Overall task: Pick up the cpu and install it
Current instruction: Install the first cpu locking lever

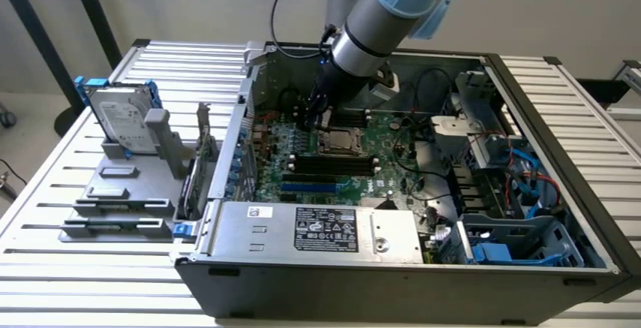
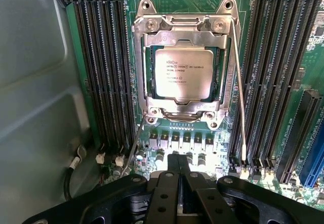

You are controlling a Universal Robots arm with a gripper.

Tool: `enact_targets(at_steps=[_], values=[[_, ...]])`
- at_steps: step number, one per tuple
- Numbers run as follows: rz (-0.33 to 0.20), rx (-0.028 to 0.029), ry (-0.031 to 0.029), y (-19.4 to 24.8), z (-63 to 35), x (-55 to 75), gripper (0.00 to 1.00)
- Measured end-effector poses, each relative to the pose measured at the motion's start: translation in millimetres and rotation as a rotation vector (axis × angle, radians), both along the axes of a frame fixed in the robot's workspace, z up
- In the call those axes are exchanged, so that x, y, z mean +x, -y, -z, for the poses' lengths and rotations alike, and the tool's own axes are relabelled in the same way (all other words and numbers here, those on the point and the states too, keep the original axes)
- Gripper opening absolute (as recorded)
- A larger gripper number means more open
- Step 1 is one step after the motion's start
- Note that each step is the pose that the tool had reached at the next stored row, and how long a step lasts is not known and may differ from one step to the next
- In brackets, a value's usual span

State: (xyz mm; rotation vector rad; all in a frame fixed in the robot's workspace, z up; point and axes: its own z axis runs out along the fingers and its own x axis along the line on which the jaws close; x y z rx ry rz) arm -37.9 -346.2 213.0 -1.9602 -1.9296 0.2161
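Silver-grey cpu (image 2: pixel 183 73), lying in its socket frame (image 2: pixel 185 29) beneath and slightly ahead of my gripper (image 2: pixel 178 176), which is closed tight on nothing; hazard: any sideways drift of mine may snag the thin lever (image 2: pixel 239 97) beside it.

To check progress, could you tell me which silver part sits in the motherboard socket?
The cpu, the small square chip; the larger hard drive stands upright on the grey rack outside the case.
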Motion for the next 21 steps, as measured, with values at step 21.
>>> enact_targets(at_steps=[21], values=[[0.036,0.0167,0.0012,0.2,-20.4,-20.7,0.11]])
